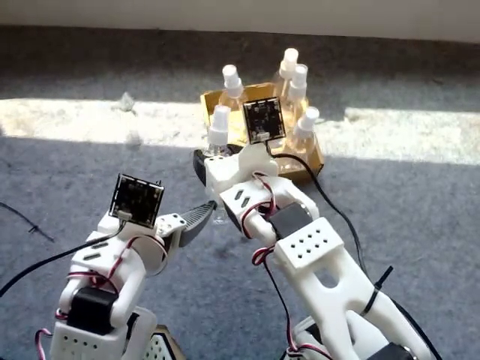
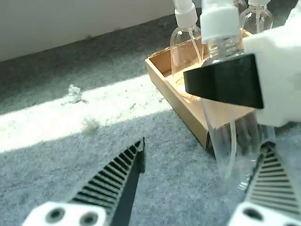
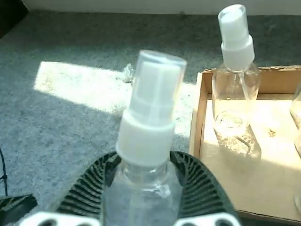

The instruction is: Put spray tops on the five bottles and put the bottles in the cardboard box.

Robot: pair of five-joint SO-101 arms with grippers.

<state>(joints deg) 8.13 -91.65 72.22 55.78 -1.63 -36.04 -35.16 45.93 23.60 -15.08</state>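
Bottle (image 3: 141,193) clamped at its shoulder by right gripper (image 3: 143,165); left gripper (image 2: 204,150) agape
Light, slick, thin-walled plastic, likely; grip the body, not the cap

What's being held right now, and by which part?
The right gripper holds a clear plastic bottle with a white spray top by its shoulder. The left gripper is open.

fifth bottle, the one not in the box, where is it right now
The fifth bottle stands upright in the right gripper, just outside the cardboard box's left wall in the high view. The open left gripper sits by its base.
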